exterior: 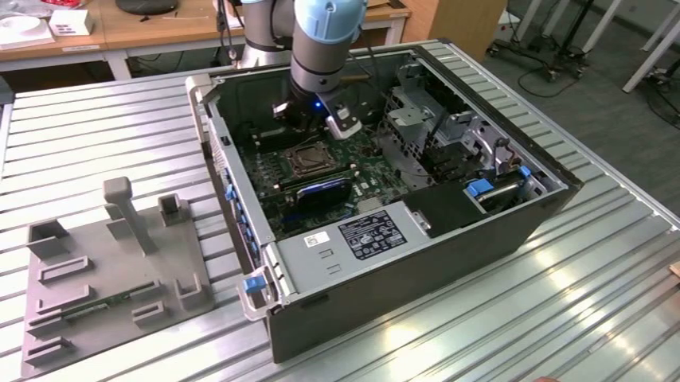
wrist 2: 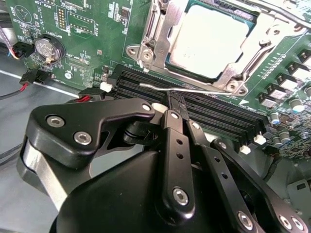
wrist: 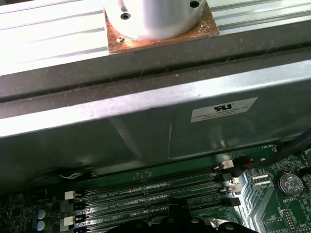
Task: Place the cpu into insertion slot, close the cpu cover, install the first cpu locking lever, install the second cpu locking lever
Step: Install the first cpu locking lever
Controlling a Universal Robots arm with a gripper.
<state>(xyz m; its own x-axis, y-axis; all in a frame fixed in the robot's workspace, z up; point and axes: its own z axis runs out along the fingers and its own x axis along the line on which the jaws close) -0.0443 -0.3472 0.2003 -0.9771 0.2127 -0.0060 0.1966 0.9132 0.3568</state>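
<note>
The cpu (wrist 2: 206, 41), pale and silvery, lies flat in the insertion slot (exterior: 309, 160) on the green board. The cpu cover (wrist 2: 204, 80), a silver metal frame, is down around the chip's edges. A thin metal locking lever (wrist 2: 204, 90) runs along the socket's side, above the black memory slots. In the second wrist view my gripper (wrist 2: 173, 104) is shut, with its black fingertips right at this lever's rod, touching or just under it. In the exterior view the gripper (exterior: 318, 129) reaches down into the open computer case, just behind the socket.
Long black memory slots (wrist 2: 218, 114) lie beside the socket. A coin battery (wrist 2: 46, 48) and red-black cables sit nearby. The case's metal wall (wrist: 146, 111) stands close to the arm. A drive cage (exterior: 425, 127) fills the case's right side. A grey fixture plate (exterior: 107, 270) lies on the table.
</note>
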